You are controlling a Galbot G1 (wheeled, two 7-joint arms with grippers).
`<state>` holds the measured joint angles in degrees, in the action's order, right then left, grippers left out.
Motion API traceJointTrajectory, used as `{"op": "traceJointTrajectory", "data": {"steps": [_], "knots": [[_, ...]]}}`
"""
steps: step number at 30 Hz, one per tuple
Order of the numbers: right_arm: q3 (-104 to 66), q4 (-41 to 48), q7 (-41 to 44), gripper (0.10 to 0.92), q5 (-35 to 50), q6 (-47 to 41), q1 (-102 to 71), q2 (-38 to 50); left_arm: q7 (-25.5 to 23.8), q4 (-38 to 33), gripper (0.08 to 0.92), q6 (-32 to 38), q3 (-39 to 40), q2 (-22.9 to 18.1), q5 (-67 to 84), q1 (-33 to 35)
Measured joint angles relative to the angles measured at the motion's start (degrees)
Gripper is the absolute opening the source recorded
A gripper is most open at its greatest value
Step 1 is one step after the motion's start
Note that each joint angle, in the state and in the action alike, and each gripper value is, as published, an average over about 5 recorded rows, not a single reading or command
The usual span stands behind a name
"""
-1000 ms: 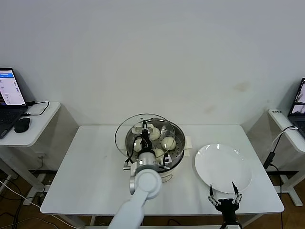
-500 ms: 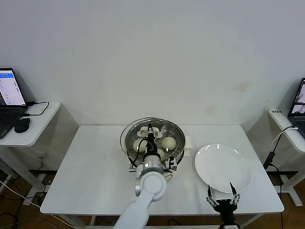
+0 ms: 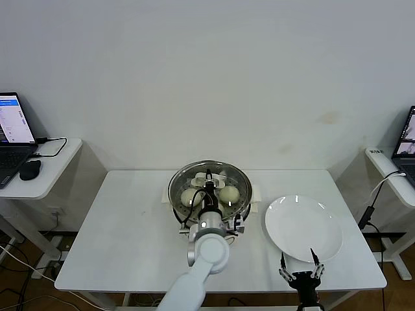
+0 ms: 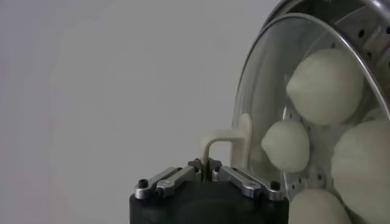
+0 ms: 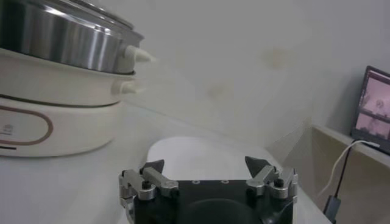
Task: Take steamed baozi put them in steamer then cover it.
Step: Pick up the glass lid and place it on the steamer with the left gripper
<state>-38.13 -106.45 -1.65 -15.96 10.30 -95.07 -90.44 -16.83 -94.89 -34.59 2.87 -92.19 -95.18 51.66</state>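
Observation:
The steamer (image 3: 243,208), a shiny steel pot on a cream base, stands mid-table. The cream-white baozi (image 3: 228,194) lie inside it on the perforated tray; they also show in the left wrist view (image 4: 324,86). The clear glass cover (image 3: 188,179) sits over the pot, nearly centred on it. My left gripper (image 3: 209,179) is above the pot's middle, shut on the cover's cream handle (image 4: 220,145). My right gripper (image 3: 299,264) is open and empty at the table's front edge, just in front of the white plate; it also shows in the right wrist view (image 5: 206,165).
A flat white plate (image 3: 303,227) lies right of the steamer. The steamer's cream base (image 5: 55,115) shows in the right wrist view. Side desks with laptops stand at far left (image 3: 13,133) and far right (image 3: 405,139). A mouse (image 3: 29,170) lies on the left desk.
My left gripper has carried the cover to the right, from hanging off the pot's left side to sitting over the pot. My right gripper has drawn back slightly toward the front edge.

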Motion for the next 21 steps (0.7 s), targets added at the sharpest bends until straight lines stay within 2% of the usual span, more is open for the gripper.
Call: {"op": "traceJointTrajectory", "data": {"steps": [21], "knots": [[0.72, 0.48, 0.13, 0.823, -0.83, 0.02, -0.11, -0.07, 0.85, 1.38, 0.126, -0.03, 1.12, 0.0, 1.04, -0.52]]}}
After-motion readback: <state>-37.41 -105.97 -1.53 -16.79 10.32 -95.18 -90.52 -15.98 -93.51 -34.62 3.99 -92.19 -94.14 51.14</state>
